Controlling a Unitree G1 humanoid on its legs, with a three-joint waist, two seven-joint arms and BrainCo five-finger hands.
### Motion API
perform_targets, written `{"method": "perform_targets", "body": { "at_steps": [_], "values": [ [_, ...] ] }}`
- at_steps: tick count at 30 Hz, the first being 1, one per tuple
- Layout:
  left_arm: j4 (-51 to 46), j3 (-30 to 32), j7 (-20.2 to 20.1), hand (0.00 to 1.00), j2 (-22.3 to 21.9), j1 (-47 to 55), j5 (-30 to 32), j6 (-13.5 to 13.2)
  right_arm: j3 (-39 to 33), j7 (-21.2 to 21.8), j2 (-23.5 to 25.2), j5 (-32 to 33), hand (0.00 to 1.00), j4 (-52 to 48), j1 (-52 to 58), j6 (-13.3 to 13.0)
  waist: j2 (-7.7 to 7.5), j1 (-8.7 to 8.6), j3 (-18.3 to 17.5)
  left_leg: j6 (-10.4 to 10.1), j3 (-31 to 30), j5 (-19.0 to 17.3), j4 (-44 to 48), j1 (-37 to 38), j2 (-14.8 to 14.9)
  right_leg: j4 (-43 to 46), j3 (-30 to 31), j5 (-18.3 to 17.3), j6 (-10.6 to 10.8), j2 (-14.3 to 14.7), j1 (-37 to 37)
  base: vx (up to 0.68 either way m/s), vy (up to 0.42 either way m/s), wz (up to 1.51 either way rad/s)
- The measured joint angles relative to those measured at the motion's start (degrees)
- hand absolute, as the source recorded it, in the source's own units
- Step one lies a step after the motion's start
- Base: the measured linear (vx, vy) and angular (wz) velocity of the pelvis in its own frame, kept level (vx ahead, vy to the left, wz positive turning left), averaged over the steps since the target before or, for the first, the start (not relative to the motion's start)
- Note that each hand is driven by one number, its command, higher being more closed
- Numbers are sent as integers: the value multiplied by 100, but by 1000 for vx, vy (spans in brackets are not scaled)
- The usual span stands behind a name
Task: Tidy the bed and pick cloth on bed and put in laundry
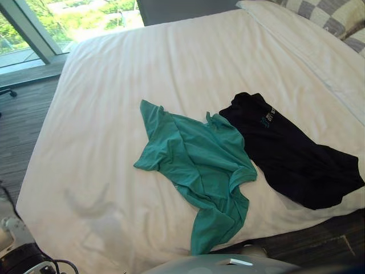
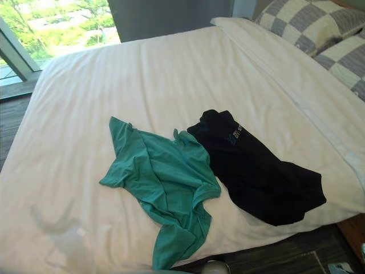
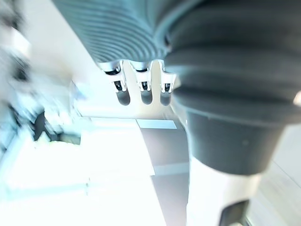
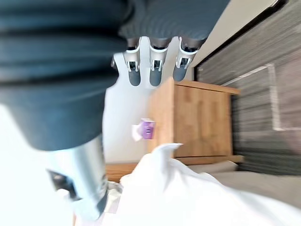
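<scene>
The teal shirt [image 1: 194, 165] and black shirt [image 1: 285, 154] lie on a white sheet [image 1: 114, 103], pillows [image 2: 302, 25] checked grey-cream

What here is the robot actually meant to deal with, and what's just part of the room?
For the job:
green T-shirt
black garment
bed, where both lie crumpled on the white sheet

Just there:
checked pillows
wooden cabinet
window

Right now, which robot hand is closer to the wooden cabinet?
Right, most likely. The right robot hand points its open fingers toward the wooden cabinet, apart from it and not touching. The left robot hand faces a bright white area instead.
</scene>
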Motion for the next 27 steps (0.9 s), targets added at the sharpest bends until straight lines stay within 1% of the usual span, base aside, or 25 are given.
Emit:
{"method": "perform_targets", "body": {
  "at_steps": [1,3,4,6,8,9,10,11,12,13,14,15,17,18,19,21,22,24,27],
  "values": [
    [-160,-215,-11,0,-47,-43,113,-30,37,-33,62,-77,0,-24,-92,2,6,29,-5,-15,1,-99,69,14,-17,-76,95,-3,4,-1,6,61,37,-33],
    [-221,-456,-39,0,-85,-62,390,-37,179,-35,68,-254,0,-50,-103,4,-57,50,-9,-17,34,-147,71,43,-84,-307,231,17,32,-18,12,72,42,-39],
    [-220,-599,-52,0,-116,-62,488,-34,221,-31,70,-331,0,-64,-123,5,-83,93,8,-16,132,-147,74,53,-98,-427,294,85,126,-17,21,61,35,-34],
    [-221,-875,-188,0,-176,-62,566,-22,220,-22,57,-435,0,-109,-150,6,-108,93,41,-16,150,-147,106,135,-101,-591,352,141,163,-3,159,61,9,-21],
    [-228,-1385,-391,0,-373,-60,756,-16,365,12,1,-531,0,-373,-148,4,-113,45,60,-15,138,-146,368,261,-91,-854,419,258,166,-21,448,92,-16,-25],
    [-232,-1523,-452,0,-388,-61,759,-11,451,37,-12,-601,0,-435,-150,6,-128,24,70,-15,124,-146,492,251,-89,-904,452,285,163,-45,505,69,-14,16],
    [-330,-1819,-614,0,-386,-195,763,32,613,80,-20,-716,0,-548,-265,7,-239,-121,165,21,-49,-230,780,-47,-87,-943,461,330,132,-159,535,-26,32,33],
    [-497,-2124,-721,0,-412,-299,776,30,724,91,-81,-854,0,-535,-335,12,-306,-122,260,-63,-200,-495,299,-30,-267,-983,554,350,166,-220,522,-83,46,17],
    [-701,-2418,-824,0,-503,-292,859,34,754,105,-215,-937,0,-546,-422,27,-112,-114,266,69,-366,10,-553,207,-431,-1029,609,433,307,-133,454,-159,91,-54],
    [-816,-2642,-922,0,-576,-167,933,41,869,144,-239,-1029,0,-526,-557,70,-98,-44,293,3,-281,117,-680,342,-443,-1074,736,491,402,-75,425,-123,47,-73],
    [-854,-3011,-1087,0,-813,-86,1140,161,951,201,-211,-1150,0,-663,-536,91,-89,-10,287,46,-219,66,-480,313,-449,-1205,659,647,441,-120,525,-101,31,-52],
    [-854,-3385,-1256,0,-1022,-9,1350,265,950,198,-195,-1263,0,-855,-466,94,-91,-15,291,50,-214,-36,-325,312,-461,-1297,598,680,437,-159,632,-48,-17,-16],
    [-854,-3681,-1383,0,-1159,97,1527,324,950,200,-194,-1358,0,-1005,-433,104,-90,-83,295,56,-204,-52,-292,290,-495,-1335,599,691,434,-166,632,-47,-13,-4],
    [-849,-3931,-1485,0,-1264,174,1632,412,965,199,-195,-1380,0,-1075,-443,117,-89,-149,295,57,-199,-53,-270,286,-481,-1343,606,691,434,-158,634,-57,-32,-5],
    [-849,-4055,-1556,0,-1321,185,1678,461,980,205,-195,-1434,0,-1127,-432,126,-80,-161,295,51,-184,-57,-260,292,-466,-1345,617,691,434,-142,634,-83,-76,-10],
    [-834,-4429,-1780,0,-1472,186,2011,536,1091,265,-202,-1810,0,-1296,-408,174,-76,-227,297,28,-156,-73,-252,307,-402,-1354,653,715,430,-71,627,-83,-81,-12],
    [-820,-4558,-1864,0,-1518,187,2112,583,1150,312,-202,-1948,0,-1397,-397,197,-74,-265,296,16,-136,-81,-246,307,-371,-1361,688,739,441,-36,616,-90,-73,-21],
    [-633,-4708,-2054,0,-1697,186,2248,656,1340,369,-210,-2228,0,-1671,-300,237,-80,-279,299,-2,-7,-93,-215,312,-321,-1383,774,794,418,23,576,-92,-61,-26],
    [-113,-4773,-2267,0,-1972,242,2494,898,1530,492,-209,-2266,0,-1906,-219,257,-84,-285,300,-47,172,-133,-153,364,-285,-1458,911,860,378,67,573,-91,-58,-27]
  ]
}}
